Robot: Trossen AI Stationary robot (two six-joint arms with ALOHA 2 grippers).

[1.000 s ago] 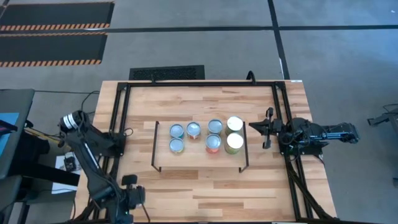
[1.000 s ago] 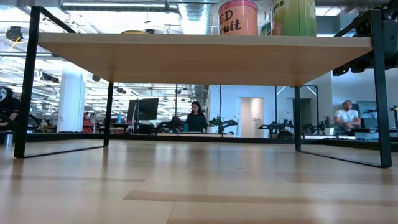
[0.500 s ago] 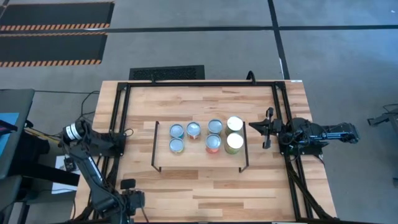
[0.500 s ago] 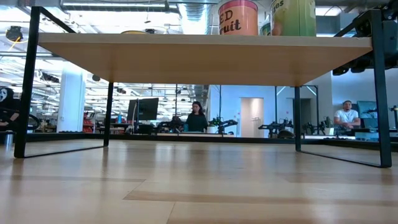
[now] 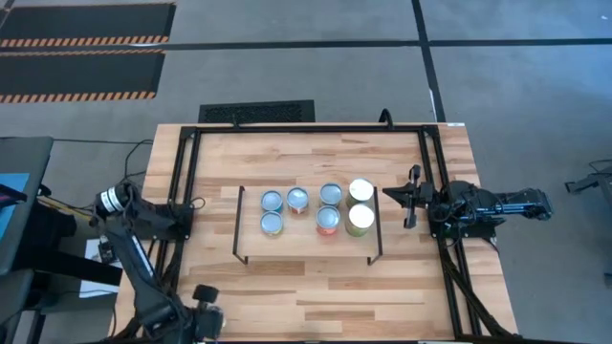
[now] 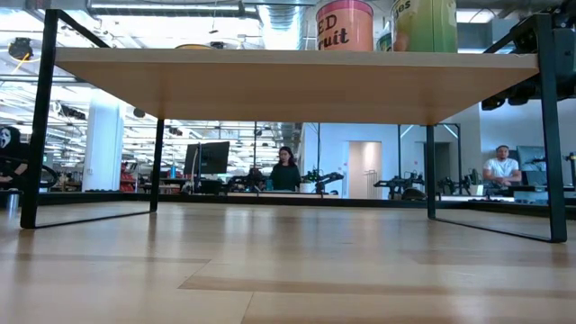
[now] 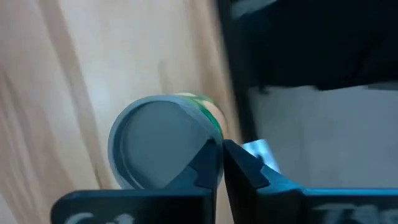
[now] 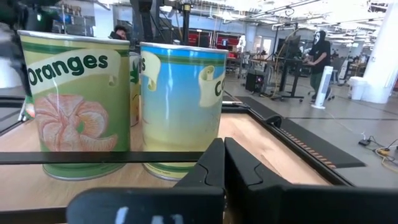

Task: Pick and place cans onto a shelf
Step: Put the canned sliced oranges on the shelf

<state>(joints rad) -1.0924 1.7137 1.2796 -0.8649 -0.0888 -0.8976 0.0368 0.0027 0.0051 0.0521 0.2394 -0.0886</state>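
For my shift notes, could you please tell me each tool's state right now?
Left tool: closed, holding nothing; a can lies just beyond it.
Right tool: closed, empty.

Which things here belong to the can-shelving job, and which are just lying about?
Job: small silver-topped cans; low light-wood shelf on black wire legs; left claw, near one more can.
Lying about: black floor grate; hazard-striped black mats; people beyond the table.

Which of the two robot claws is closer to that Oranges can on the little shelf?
Right. The right gripper sits just beside the shelf's end where the Oranges can stands; the left gripper is far off at the table's near-left corner.
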